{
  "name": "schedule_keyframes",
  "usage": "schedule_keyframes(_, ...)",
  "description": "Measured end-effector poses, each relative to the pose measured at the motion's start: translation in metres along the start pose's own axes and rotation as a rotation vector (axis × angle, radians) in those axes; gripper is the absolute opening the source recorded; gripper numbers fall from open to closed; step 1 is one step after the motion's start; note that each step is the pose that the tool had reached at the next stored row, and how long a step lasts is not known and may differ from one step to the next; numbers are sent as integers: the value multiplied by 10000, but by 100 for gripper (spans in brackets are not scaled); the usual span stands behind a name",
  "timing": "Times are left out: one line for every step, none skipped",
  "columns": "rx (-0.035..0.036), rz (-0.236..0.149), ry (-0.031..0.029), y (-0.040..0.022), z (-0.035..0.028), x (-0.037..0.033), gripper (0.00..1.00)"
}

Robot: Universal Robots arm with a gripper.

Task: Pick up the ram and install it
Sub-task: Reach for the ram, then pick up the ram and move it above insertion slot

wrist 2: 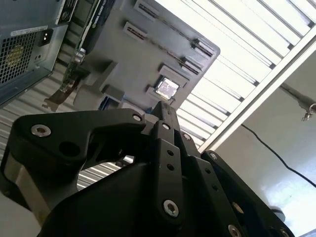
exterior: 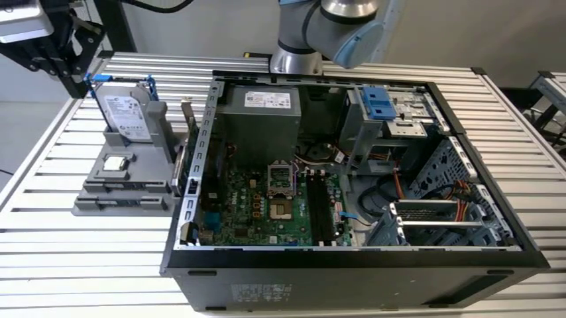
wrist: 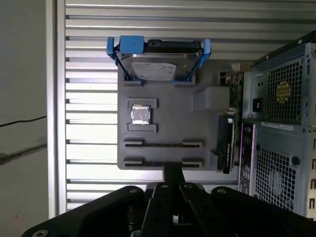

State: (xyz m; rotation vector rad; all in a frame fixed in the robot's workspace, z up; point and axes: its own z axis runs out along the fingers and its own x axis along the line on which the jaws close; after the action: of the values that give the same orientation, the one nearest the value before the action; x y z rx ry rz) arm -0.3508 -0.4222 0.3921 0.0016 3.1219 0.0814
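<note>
Here, claw, slatted table, grey wall.

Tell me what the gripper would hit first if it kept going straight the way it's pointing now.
Most likely the grey parts holder, at its edge beside the two long slots: in the first wrist view the gripper points right at it. Depth is unclear.

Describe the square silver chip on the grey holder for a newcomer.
Toward the exterior view's left of the open black computer case lies a grey plastic holder. The small square silver chip sits flat in its middle recess, far smaller than the blue-framed silver hard drive.
</note>
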Motion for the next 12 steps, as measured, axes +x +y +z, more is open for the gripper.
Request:
schedule_keyframes(0, 10, 0, -23, -1, 1, 0)
schedule_keyframes(1, 28, -1, -61, -2, 2, 0)
schedule_keyframes(1, 41, -2, -86, -3, 3, 0)
schedule_keyframes(1, 53, -3, -106, -3, 3, 0)
schedule_keyframes(2, 68, -3, -130, -4, 3, 0)
schedule_keyframes(2, 84, -4, -151, -4, 3, 0)
schedule_keyframes(2, 104, -5, -171, -4, 4, 0)
schedule_keyframes(3, 128, -7, -190, -4, 4, 0)
schedule_keyframes(3, 156, -8, -206, -4, 4, 0)
schedule_keyframes(3, 190, -10, -221, -4, 4, 0)
schedule_keyframes(4, 219, -11, -232, -5, 4, 0)
schedule_keyframes(5, 237, -11, -237, -6, 8, 0)
